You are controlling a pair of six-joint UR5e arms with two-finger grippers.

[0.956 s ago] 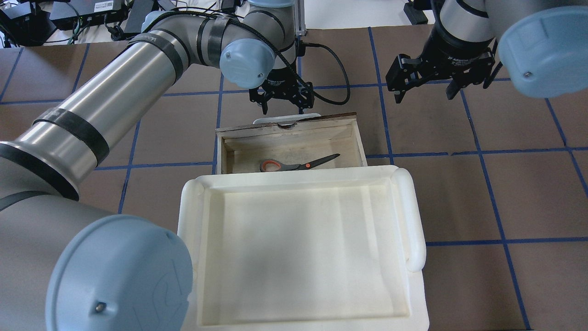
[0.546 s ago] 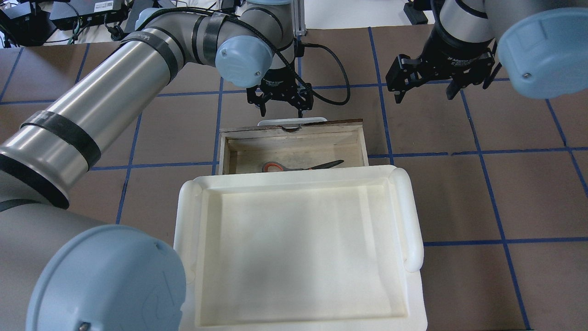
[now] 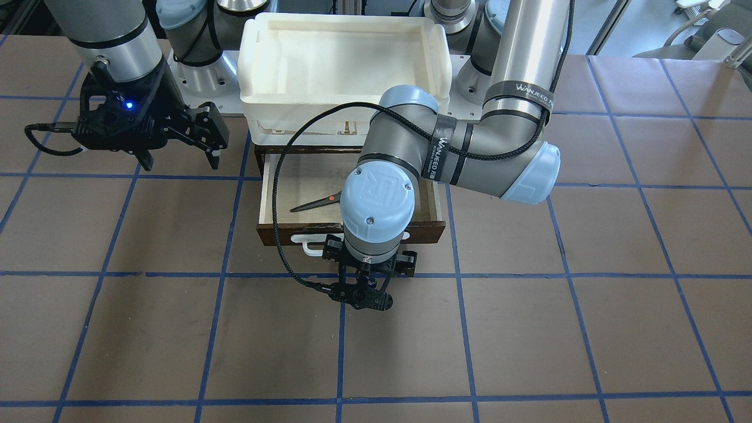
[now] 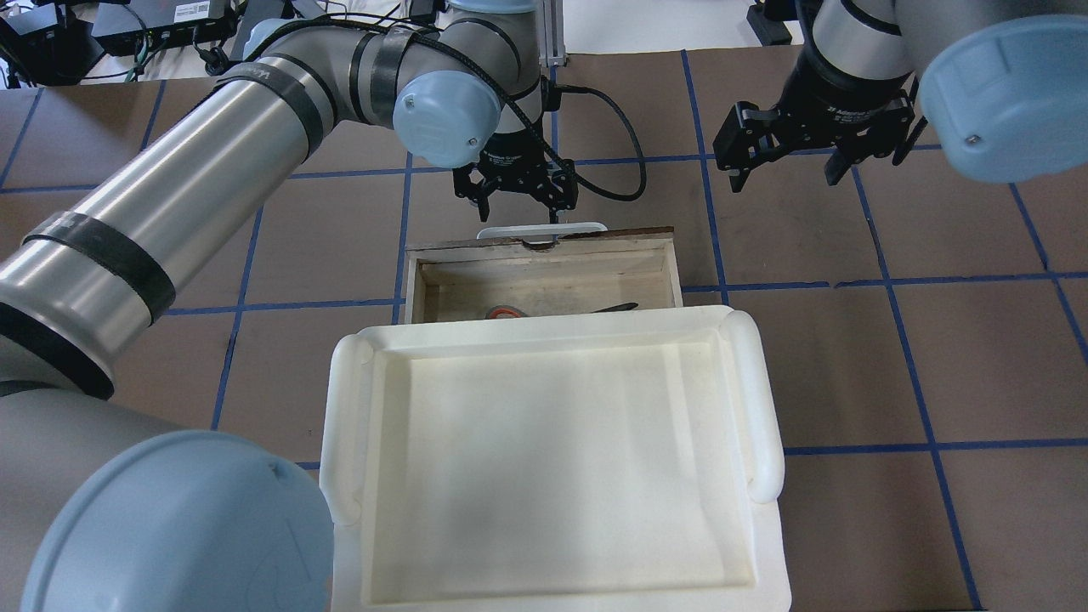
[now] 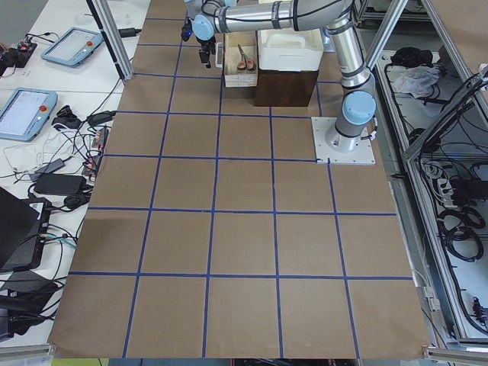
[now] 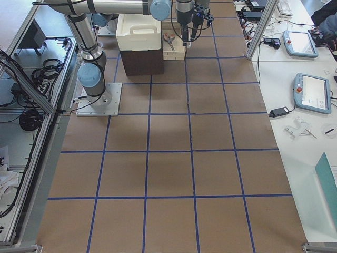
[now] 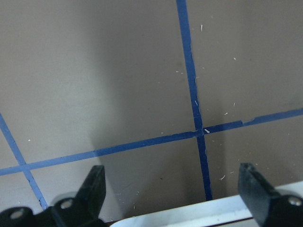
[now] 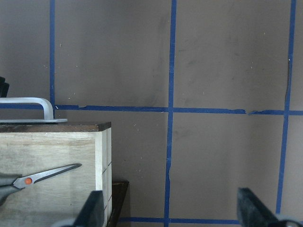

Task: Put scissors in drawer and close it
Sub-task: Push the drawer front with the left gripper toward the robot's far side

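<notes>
Closing the drawer [image 4: 544, 248] is the step in hand. The scissors [image 3: 320, 202] already lie flat on its pale plywood floor, blades pointing toward the robot's right. In the overhead view they are half hidden under the edge of the white tray [image 4: 552, 327] above. The drawer stands part-way out.

The left pincer [image 4: 520, 200] hangs just in front of the white bar handle [image 4: 541, 229], its fingers spread wide and holding nothing. In its wrist view the handle lies along the bottom edge between them; I cannot tell whether anything touches. The right pincer [image 4: 784, 170] hovers well off to the side over the table [image 4: 850, 340], also spread and empty.

The next move probably calls for a straight, square push on the handle or dark front toward the robot, so the drawer slides home without skewing.
</notes>
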